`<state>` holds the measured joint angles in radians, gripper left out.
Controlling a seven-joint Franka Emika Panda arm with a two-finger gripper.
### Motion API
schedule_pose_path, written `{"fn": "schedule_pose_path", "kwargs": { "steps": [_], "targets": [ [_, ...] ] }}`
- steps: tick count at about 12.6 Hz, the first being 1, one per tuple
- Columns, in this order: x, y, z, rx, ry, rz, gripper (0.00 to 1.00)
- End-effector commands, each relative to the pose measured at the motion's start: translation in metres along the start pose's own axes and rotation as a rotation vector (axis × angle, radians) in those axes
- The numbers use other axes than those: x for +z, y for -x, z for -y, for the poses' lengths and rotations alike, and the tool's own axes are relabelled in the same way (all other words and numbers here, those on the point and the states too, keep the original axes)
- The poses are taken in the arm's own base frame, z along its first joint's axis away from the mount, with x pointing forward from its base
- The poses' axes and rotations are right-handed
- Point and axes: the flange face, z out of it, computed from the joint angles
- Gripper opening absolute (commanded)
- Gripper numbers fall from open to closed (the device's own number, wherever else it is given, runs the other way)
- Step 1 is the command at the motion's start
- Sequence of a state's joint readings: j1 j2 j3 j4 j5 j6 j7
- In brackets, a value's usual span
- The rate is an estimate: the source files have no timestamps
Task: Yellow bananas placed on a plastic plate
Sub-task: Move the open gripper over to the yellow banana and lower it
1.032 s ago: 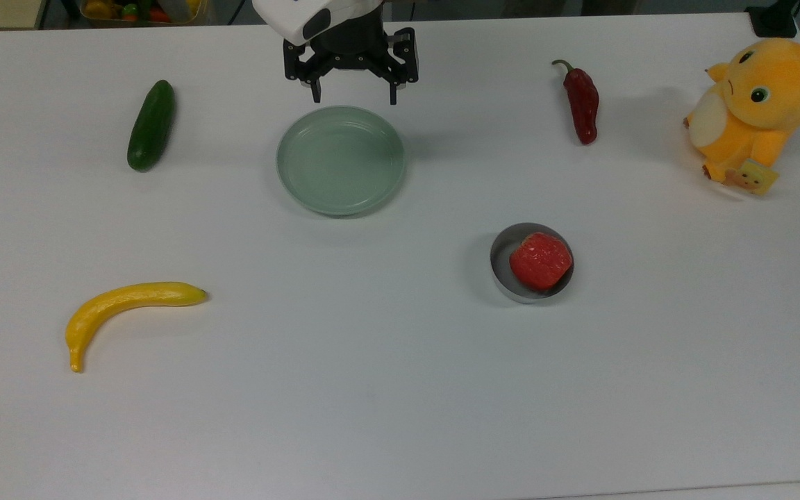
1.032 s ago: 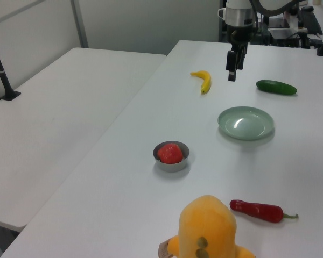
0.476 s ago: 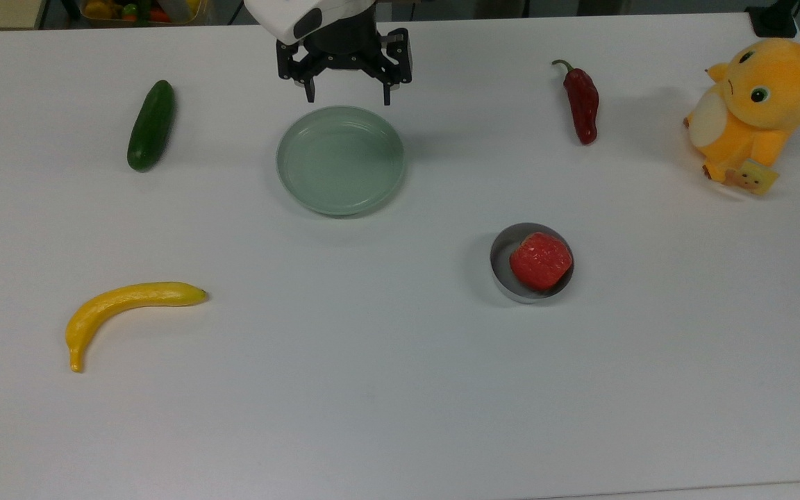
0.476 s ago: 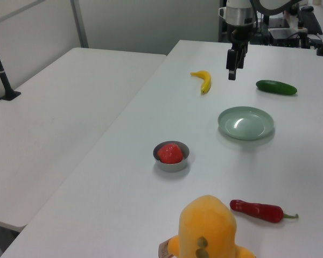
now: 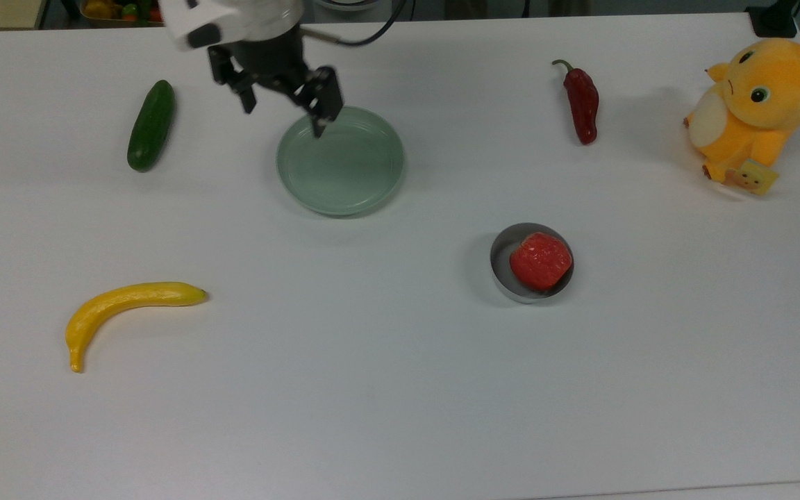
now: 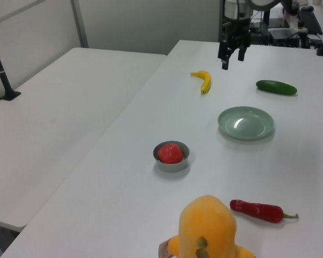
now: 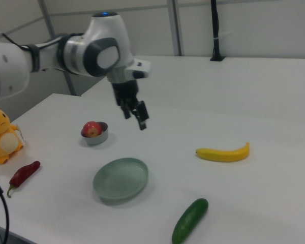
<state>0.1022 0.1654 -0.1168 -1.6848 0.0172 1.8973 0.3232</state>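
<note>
On the white table (image 5: 400, 389) I am seeing the yellow bananas (image 5: 122, 305) (image 6: 204, 80) (image 7: 223, 153) as one curved fruit, lying flat near the top view's lower left, well apart from the plastic plate (image 5: 341, 161) (image 6: 246, 122) (image 7: 121, 179). Nothing is lying on the plate.

I am holding the gripper (image 5: 282, 114) (image 6: 231, 57) (image 7: 134, 119) in the air with its fingers spread wide and gripping nothing. In the top view one fingertip is overlapping the plate's upper-left rim; how high it is hanging above the rim I cannot tell from that view. The right view is showing it well above the table, pointing almost straight down. The arm's upper links are being cut off at the top view's upper edge.

The cucumber (image 5: 151, 125) (image 6: 276, 87) (image 7: 190, 220) is lying to the top view's left of the plate. A grey metal bowl (image 5: 504, 274) (image 6: 171, 161) (image 7: 95, 136) is holding a red fruit (image 5: 541, 260) (image 6: 170, 153) (image 7: 91, 128). A red chilli (image 5: 582, 104) (image 6: 257, 210) (image 7: 23, 174) and an orange plush toy (image 5: 754, 104) (image 6: 207, 228) (image 7: 4, 135) are sitting toward the top view's right; the left view is cropping the toy at its bottom edge.
</note>
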Motion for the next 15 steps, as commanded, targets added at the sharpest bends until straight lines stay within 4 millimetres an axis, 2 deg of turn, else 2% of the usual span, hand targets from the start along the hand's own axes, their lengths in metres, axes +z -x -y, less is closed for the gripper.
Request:
{"fn": "schedule_pose_path", "kwargs": {
  "steps": [1, 3, 6, 8, 11, 15],
  "targets": [
    [0.022, -0.051, -0.047, 0.216, -0.006, -0.106, 1.00],
    [0.028, -0.076, -0.071, 0.316, -0.001, -0.149, 1.00],
    [0.059, -0.108, -0.103, 0.493, 0.035, -0.164, 1.00],
    [0.077, -0.120, -0.119, 0.565, 0.069, -0.165, 1.00],
    [0.101, -0.136, -0.126, 0.661, 0.095, -0.182, 1.00],
    [0.136, -0.158, -0.118, 0.774, 0.082, -0.263, 1.00]
  ]
}}
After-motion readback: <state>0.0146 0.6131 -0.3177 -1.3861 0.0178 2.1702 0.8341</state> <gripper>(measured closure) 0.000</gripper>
